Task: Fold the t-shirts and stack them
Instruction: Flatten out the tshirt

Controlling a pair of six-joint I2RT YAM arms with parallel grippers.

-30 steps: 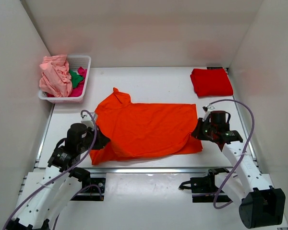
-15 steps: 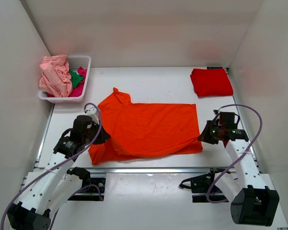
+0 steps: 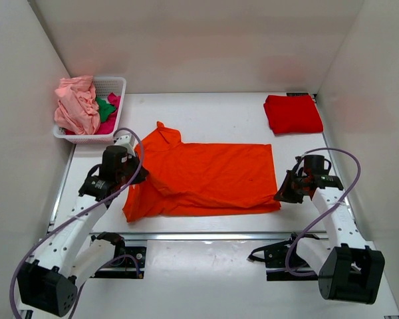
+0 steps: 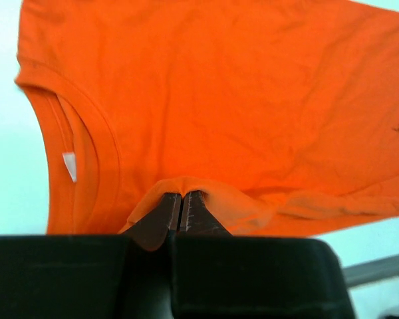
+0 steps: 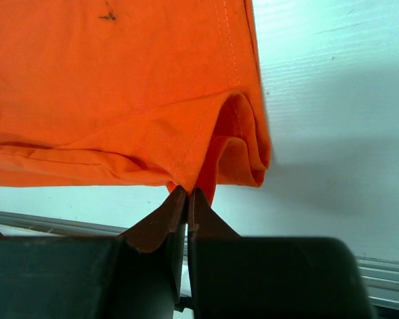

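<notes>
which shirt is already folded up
The red shirt in the far right corner: it lies as a neat flat square. The orange shirt is spread open in the middle, and the rest are bunched in the white basket.

1. You were in a robotics lab cell: plain white panel walls (image 3: 186,46) boxed in the flat white tabletop (image 3: 219,113).
2. Two white jointed robot arms (image 3: 70,229) with looping purple cables (image 3: 336,149) stood bolted at its near edge.
</notes>
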